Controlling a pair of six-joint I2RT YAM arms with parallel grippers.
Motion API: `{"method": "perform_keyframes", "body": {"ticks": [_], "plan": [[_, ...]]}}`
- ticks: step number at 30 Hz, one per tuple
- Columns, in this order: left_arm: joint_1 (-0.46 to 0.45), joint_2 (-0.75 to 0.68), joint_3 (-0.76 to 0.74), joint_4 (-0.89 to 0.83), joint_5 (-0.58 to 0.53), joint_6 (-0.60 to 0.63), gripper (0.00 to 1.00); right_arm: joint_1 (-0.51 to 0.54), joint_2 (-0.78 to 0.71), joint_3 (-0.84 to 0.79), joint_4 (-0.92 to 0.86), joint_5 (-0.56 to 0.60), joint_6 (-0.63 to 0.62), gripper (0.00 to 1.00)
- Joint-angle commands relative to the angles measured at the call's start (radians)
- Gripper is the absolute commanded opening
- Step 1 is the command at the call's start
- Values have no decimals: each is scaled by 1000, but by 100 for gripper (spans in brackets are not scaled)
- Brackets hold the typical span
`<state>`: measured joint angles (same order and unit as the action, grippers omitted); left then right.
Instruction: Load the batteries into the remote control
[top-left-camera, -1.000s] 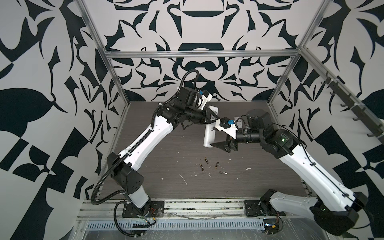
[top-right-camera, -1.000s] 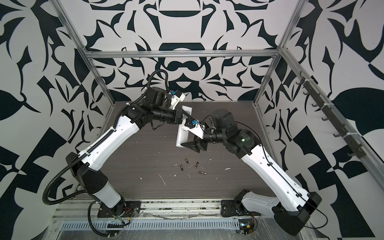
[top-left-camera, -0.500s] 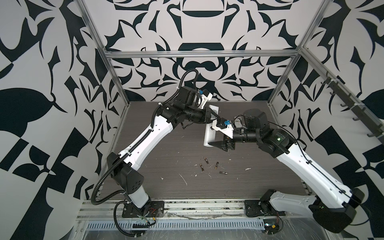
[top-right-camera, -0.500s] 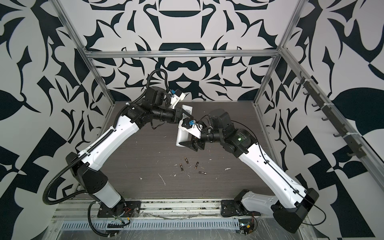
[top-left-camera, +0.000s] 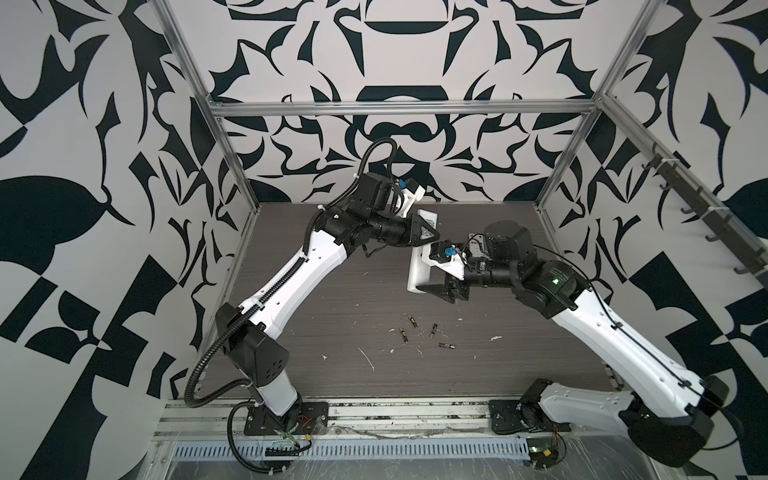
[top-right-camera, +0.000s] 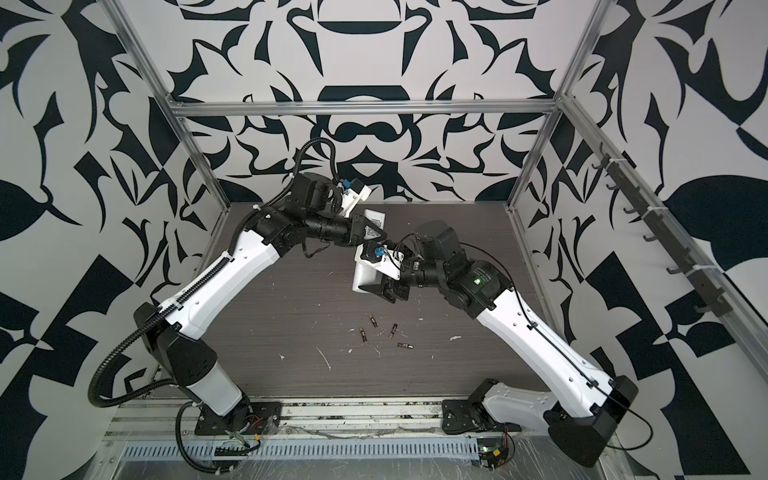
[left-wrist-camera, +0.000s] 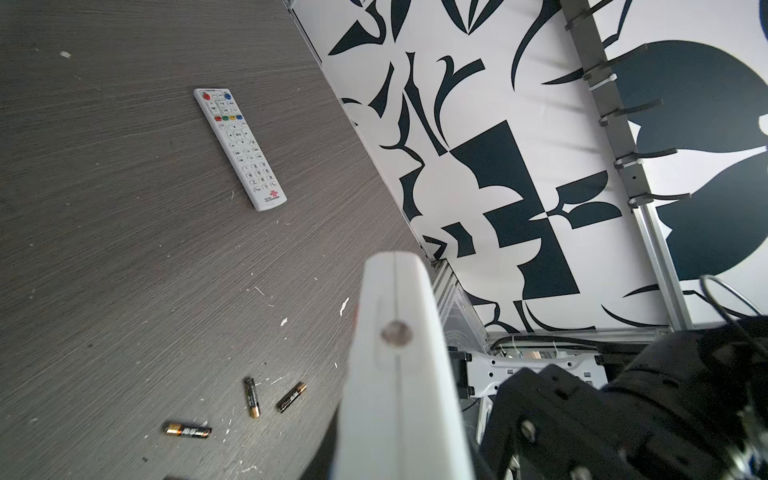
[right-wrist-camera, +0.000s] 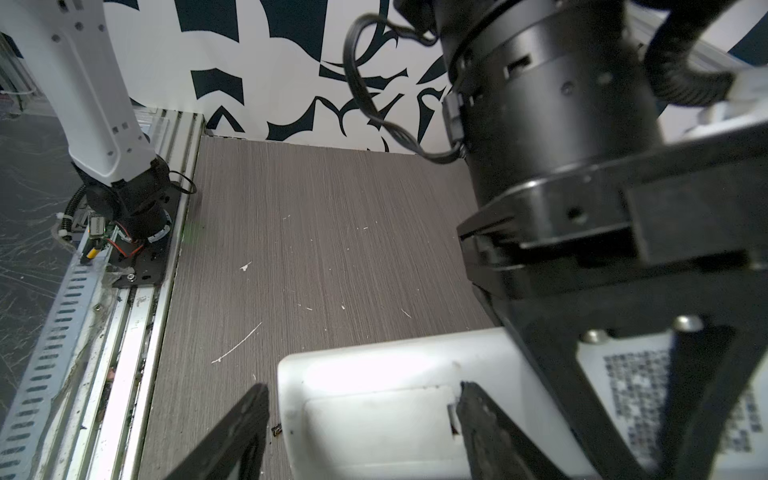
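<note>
A white remote control (top-left-camera: 417, 271) (top-right-camera: 360, 279) hangs above the table, back side up, with my left gripper (top-left-camera: 430, 236) (top-right-camera: 376, 235) shut on its upper part. In the left wrist view its edge (left-wrist-camera: 399, 374) fills the foreground. My right gripper (right-wrist-camera: 361, 399) (top-left-camera: 429, 272) is open and straddles the remote's lower end (right-wrist-camera: 374, 374), over the battery cover (right-wrist-camera: 374, 419). One fingertip (right-wrist-camera: 467, 392) touches the cover's latch edge; the other fingertip (right-wrist-camera: 257, 395) stands apart from the remote. Several batteries (top-left-camera: 412, 320) (top-right-camera: 374, 320) (left-wrist-camera: 251, 397) lie loose on the table below.
A second white remote (left-wrist-camera: 240, 147) lies buttons up on the dark wood-grain table (top-left-camera: 332, 291); only its upper end shows in the top left view, behind my right gripper. White scraps (top-left-camera: 368, 358) dot the table. Patterned walls and aluminium frame posts (top-left-camera: 232, 166) enclose the table.
My right gripper has moved a little to the left, further over the held remote's lower end. The left gripper and the remote have stayed put.
</note>
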<state>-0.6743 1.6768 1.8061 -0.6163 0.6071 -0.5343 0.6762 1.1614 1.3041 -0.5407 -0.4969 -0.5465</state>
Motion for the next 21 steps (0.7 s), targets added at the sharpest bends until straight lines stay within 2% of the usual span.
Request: {"method": "perform_keyframes", "body": {"ticks": [1, 13, 21], "plan": [[-11, -15, 7, 61, 73, -27, 0, 5, -3, -34, -5, 2, 15, 75], [-7, -4, 18, 67, 66, -29, 0, 6, -34, -84, -9, -35, 60, 73], [-5, 6, 21, 54, 56, -21, 0, 6, -60, -80, -25, -84, 105, 69]]}}
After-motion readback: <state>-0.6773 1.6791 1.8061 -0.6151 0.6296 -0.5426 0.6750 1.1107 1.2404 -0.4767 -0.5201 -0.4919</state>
